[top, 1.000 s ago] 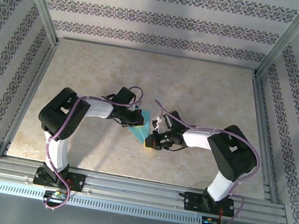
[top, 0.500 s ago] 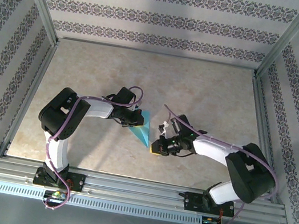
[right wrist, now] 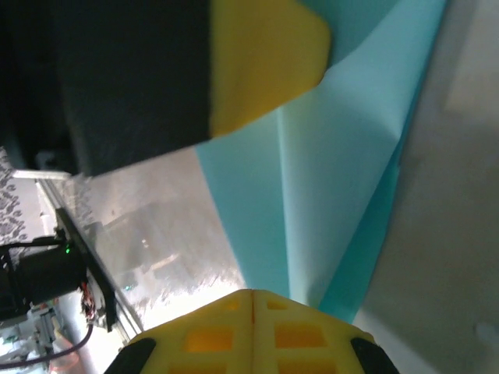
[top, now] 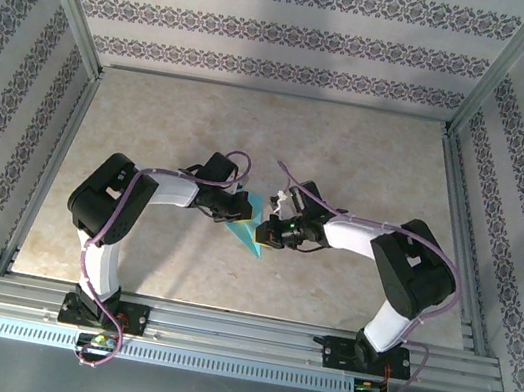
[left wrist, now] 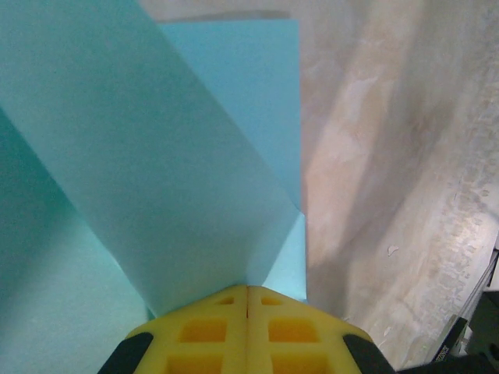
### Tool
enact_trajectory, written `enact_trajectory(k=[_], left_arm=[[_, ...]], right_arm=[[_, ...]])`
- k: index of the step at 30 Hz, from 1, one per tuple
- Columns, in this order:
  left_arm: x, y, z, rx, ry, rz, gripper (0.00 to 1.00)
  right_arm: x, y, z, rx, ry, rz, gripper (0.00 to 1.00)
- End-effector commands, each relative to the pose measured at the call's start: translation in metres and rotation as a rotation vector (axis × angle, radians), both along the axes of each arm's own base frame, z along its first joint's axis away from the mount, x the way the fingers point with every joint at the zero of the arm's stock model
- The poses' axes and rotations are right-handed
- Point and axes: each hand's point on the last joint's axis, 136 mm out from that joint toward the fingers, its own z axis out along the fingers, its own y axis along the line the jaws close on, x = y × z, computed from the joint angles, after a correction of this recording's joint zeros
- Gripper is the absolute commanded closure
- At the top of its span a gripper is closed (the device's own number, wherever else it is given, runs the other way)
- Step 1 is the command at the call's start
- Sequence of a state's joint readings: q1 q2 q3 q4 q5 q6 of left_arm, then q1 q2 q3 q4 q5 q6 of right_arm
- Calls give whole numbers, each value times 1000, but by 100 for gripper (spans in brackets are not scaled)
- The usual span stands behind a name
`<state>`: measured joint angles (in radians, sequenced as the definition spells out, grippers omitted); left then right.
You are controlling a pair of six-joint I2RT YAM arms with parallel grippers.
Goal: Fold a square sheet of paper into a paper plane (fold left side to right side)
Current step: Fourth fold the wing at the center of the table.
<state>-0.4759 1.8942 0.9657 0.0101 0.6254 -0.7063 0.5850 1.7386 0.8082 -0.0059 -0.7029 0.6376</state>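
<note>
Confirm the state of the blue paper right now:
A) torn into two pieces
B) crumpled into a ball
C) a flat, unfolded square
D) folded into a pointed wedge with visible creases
D: from above, the cyan paper narrows to a point toward the near edge of the table. Both wrist views show overlapping layers meeting along straight fold lines.

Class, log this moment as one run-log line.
left gripper: shut, on folded paper | right gripper: shut, near its point
</note>
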Motion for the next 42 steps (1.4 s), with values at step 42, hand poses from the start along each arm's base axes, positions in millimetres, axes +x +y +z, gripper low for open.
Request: enact_trajectory(k=[42], left_arm=[[-13,-15,29,-181,-89,32,100]], right_arm=[[-17,-46,-70,-406,82,-26,100]])
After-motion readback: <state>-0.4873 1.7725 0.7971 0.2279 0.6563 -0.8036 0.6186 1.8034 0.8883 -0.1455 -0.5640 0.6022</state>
